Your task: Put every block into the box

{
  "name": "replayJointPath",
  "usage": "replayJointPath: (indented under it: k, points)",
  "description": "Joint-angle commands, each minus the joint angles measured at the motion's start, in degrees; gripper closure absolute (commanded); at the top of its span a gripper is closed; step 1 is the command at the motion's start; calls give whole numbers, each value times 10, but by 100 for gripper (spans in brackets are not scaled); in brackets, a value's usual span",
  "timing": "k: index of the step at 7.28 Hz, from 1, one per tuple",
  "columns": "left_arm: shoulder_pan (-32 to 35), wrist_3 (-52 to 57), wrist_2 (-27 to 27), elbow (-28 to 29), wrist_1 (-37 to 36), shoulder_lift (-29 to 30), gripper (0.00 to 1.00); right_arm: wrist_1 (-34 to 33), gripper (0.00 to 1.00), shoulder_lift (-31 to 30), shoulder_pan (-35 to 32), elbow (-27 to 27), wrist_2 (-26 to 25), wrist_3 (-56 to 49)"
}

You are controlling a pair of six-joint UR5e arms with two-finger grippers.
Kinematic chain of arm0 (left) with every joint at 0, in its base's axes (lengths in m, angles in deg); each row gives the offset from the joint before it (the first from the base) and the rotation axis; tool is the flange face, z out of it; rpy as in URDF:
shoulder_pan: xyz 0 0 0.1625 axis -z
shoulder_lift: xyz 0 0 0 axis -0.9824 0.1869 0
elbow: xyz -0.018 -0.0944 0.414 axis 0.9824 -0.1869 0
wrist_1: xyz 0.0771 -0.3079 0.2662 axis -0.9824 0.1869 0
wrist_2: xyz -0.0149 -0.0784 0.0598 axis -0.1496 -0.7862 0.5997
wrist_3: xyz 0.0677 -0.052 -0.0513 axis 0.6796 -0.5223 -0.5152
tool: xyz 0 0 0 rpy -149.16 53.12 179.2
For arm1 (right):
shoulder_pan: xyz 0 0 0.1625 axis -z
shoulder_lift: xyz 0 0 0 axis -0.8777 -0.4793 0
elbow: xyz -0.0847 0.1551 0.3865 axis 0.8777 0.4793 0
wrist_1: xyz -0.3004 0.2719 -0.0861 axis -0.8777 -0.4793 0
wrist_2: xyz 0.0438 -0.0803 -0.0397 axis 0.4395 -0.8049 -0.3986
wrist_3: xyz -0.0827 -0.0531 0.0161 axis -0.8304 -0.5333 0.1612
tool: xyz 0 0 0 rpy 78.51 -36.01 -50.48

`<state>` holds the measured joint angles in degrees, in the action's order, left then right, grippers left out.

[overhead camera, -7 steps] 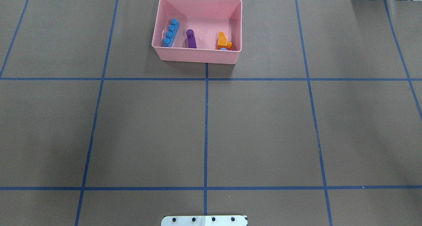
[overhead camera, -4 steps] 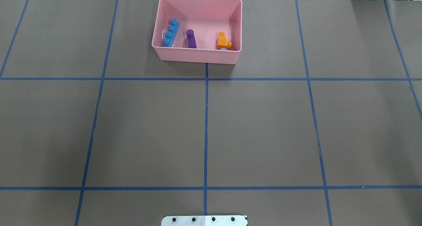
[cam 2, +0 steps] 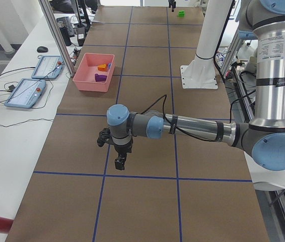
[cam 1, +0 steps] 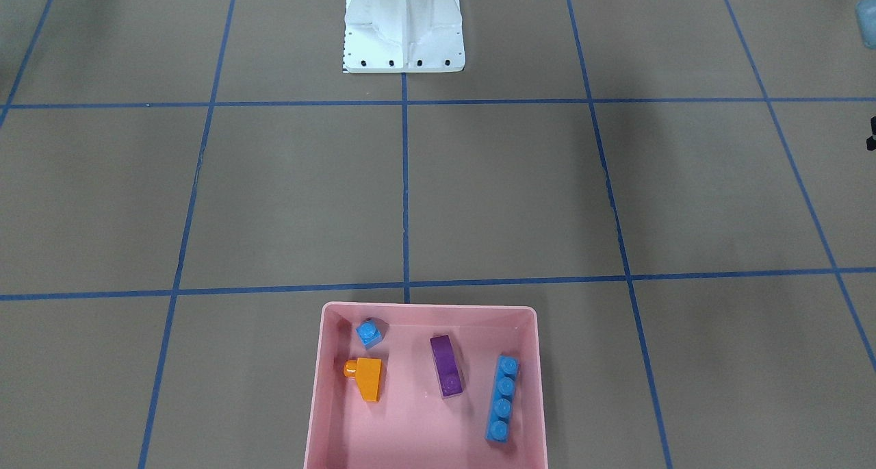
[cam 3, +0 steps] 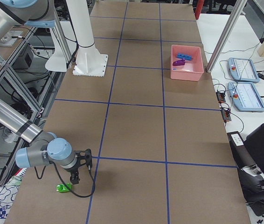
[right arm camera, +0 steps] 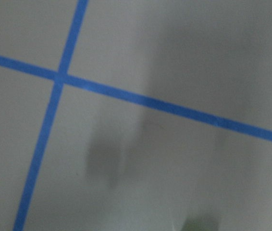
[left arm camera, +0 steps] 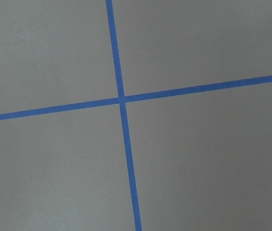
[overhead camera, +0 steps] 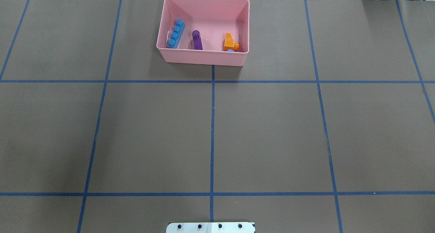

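Note:
The pink box (overhead camera: 204, 57) stands at the table's far middle and also shows in the front view (cam 1: 315, 400). In it lie the long blue brick (cam 1: 502, 399), the purple brick (cam 1: 446, 375), the orange sloped brick (cam 1: 367, 378) and the tiny blue brick (cam 1: 369, 333). The green brick (cam 3: 64, 187) lies on the paper far off at the table's right end. My right gripper (cam 3: 76, 178) hangs just above and beside it. My left gripper (cam 2: 119, 162) hangs over bare paper at the left end. Both grippers are open.
Blue tape lines divide the brown paper into squares. The white robot base (cam 1: 404, 31) stands at the near middle edge. Tablets (cam 2: 25, 93) and cables lie on the white bench beyond the box. Both wrist views show only paper and tape crossings.

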<state>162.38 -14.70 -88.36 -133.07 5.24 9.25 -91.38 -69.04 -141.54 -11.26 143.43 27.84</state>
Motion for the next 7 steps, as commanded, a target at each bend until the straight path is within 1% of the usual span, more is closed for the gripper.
replayJointPath:
  k: [1,3,5,6,7]
  points:
    - [5,8,-1,0,0,-1,0,111,0,-10,-7,122,3,9]
    - [7,8,-1,-4,1,-6,0,112,0,7,-7,127,-5,8]
    - [7,8,-1,-30,1,-31,0,106,1,34,-7,127,-10,9]
    - [7,8,-1,-30,1,-33,0,106,1,39,-7,127,-10,14]
    - [7,8,-1,-30,1,-33,0,106,5,36,-7,128,-10,15]
